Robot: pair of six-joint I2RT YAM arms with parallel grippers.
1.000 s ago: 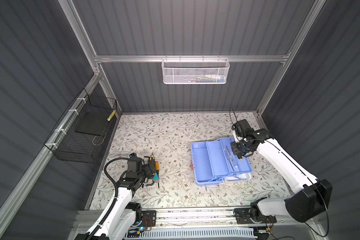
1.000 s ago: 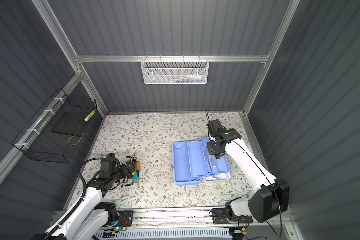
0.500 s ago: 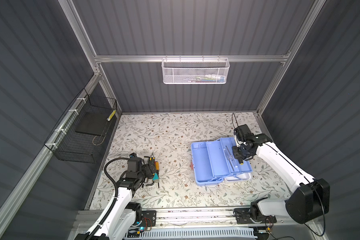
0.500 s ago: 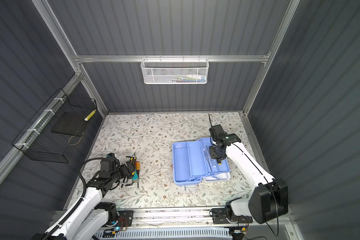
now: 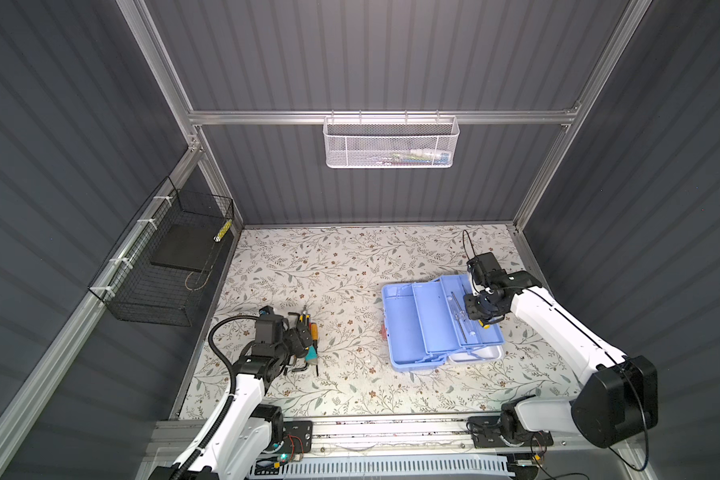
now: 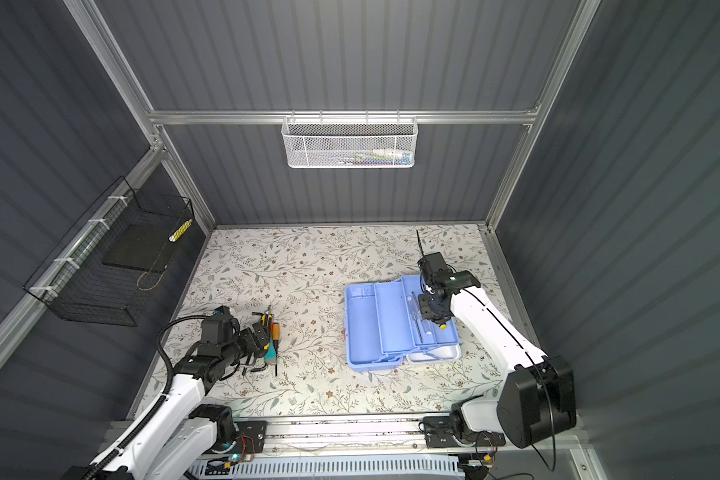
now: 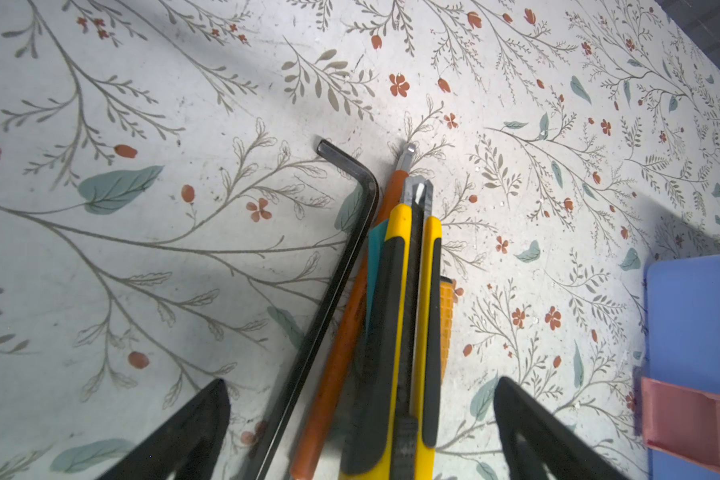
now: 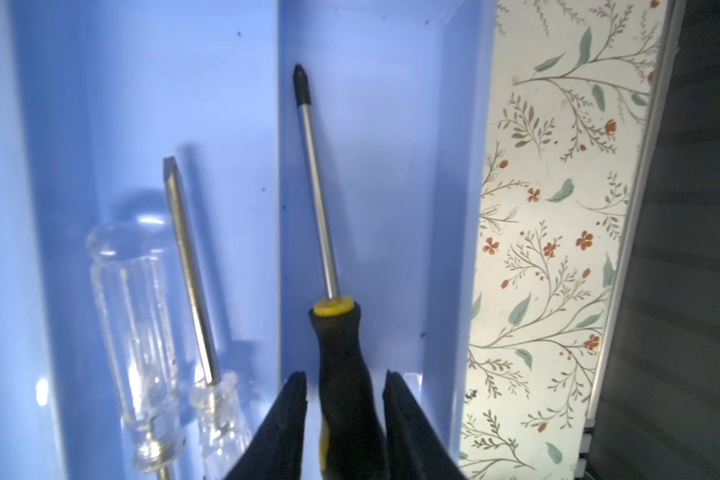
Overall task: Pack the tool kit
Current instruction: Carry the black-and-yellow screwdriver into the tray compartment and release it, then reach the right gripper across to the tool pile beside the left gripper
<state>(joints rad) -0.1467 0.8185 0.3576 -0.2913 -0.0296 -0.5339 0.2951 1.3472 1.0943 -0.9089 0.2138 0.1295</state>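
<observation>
The tool kit [image 5: 433, 320] [image 6: 391, 324] lies open at the right, its light blue trays spread out. My right gripper [image 8: 345, 376] [image 5: 481, 320] is open over the rightmost tray. A black-and-yellow screwdriver [image 8: 333, 332] lies between its fingers, with a gap on each side of the handle. Two clear-handled screwdrivers [image 8: 129, 311] lie in the neighbouring compartment of the same tray. At the left, my left gripper [image 7: 360, 384] [image 5: 304, 332] hangs wide open over a pile of tools: a yellow utility knife [image 7: 408, 311], an orange tool [image 7: 341, 332] and a black hex key [image 7: 333, 270].
A white mesh basket [image 5: 391, 143] hangs on the back wall and a black wire basket [image 5: 167, 266] on the left wall. The kit's pink latch [image 7: 691, 424] shows at the right edge of the left wrist view. A small hex key [image 5: 300, 368] lies near the left arm.
My right gripper came down over the rightmost tray with the black-and-yellow screwdriver, and its jaws have parted from the handle. The left arm has not moved.
</observation>
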